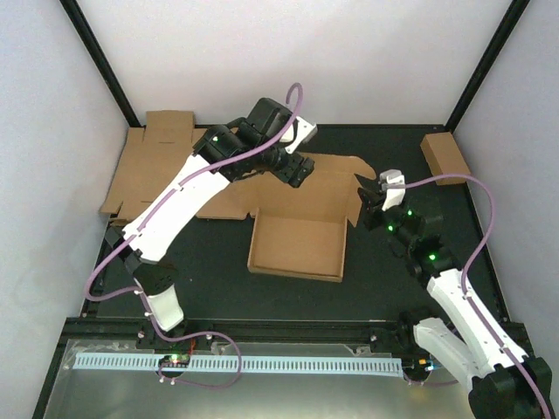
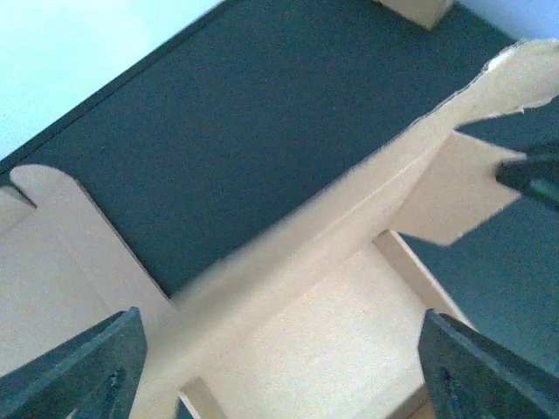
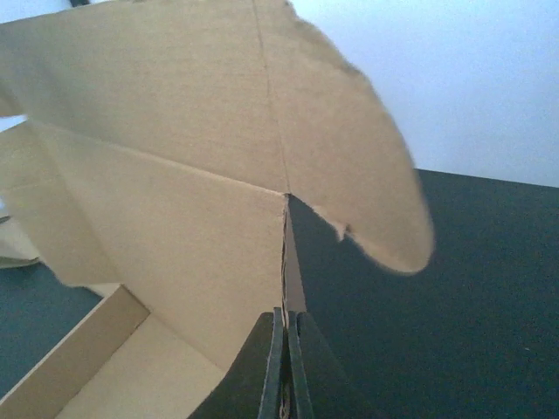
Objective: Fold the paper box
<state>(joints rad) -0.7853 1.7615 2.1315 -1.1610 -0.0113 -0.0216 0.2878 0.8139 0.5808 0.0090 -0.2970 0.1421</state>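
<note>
Top external view showed the paper box (image 1: 295, 246) partly formed at mid-table (image 1: 218, 279), tray open upward, with further flat board spreading toward the far left. It was judged light, thin corrugated stock: stiff across panels, weak at creases, liable to tear at tabs, and best held by a panel edge near a fold. The right gripper (image 3: 284, 367) was pinched tight on the right wall's edge. The left gripper (image 1: 295, 170) stood wide, straddling the rear wall and gripping nothing. A small closed box (image 1: 445, 157) lay well apart.

box (image 1: 295, 247): plain brown cardboard
small box (image 1: 445, 158): brown too
surface (image 1: 210, 275): matte black
arms (image 1: 175, 209): white shells, black joints, green lights
cables (image 1: 486, 236): purple
fingers (image 2: 92, 367): black
walls (image 1: 349, 52): plain white
strip (image 1: 262, 362): white, slotted
</note>
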